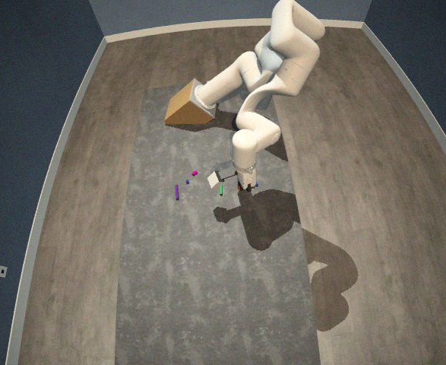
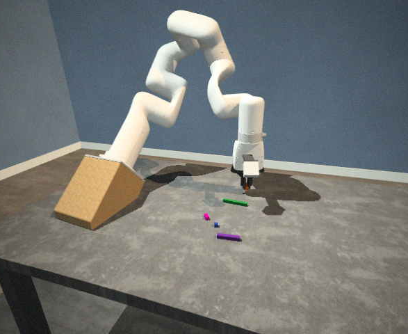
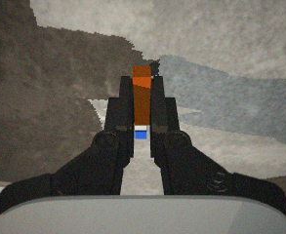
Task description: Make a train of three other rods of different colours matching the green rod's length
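My gripper (image 1: 243,188) (image 2: 247,186) (image 3: 142,94) is shut on the orange rod (image 1: 238,188) (image 2: 247,187) (image 3: 142,102), low over the table. In the wrist view a short strip of the grey rod (image 3: 141,128) shows just below the orange one, with a blue rod (image 3: 141,135) (image 1: 256,184) against it, both in line with the orange rod. The rest of the grey rod is hidden, and I cannot tell the orange rod's height or gap to it. The green rod (image 1: 220,189) (image 2: 235,202) lies flat, apart, on the camera side of the gripper in the exterior view.
A magenta rod (image 1: 194,172) (image 2: 206,216), a second blue rod (image 1: 187,181) (image 2: 216,224) and a purple rod (image 1: 177,192) (image 2: 228,237) lie separately beyond the green rod, farther from the gripper. The arm's wooden base (image 1: 183,108) (image 2: 92,194) stands on the table.
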